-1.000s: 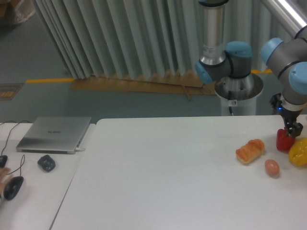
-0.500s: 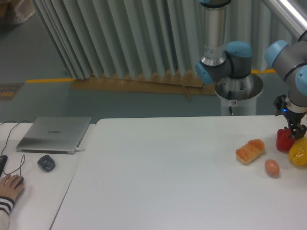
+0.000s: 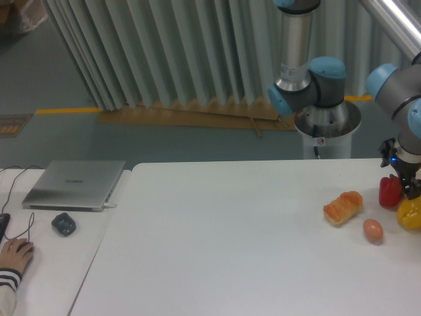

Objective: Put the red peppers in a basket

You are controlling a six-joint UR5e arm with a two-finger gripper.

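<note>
While the small glossy red bell pepper (image 3: 389, 191) stands upright near the far right edge of the white worktop (image 3: 230, 243), touching the yellow pepper (image 3: 410, 214), the grasp should probably bracket its body squarely and lift straight up without nudging that neighbour. At the pepper's right side, the dark two-finger gripper (image 3: 409, 186) is open and not gripping. No basket is visible.
</note>
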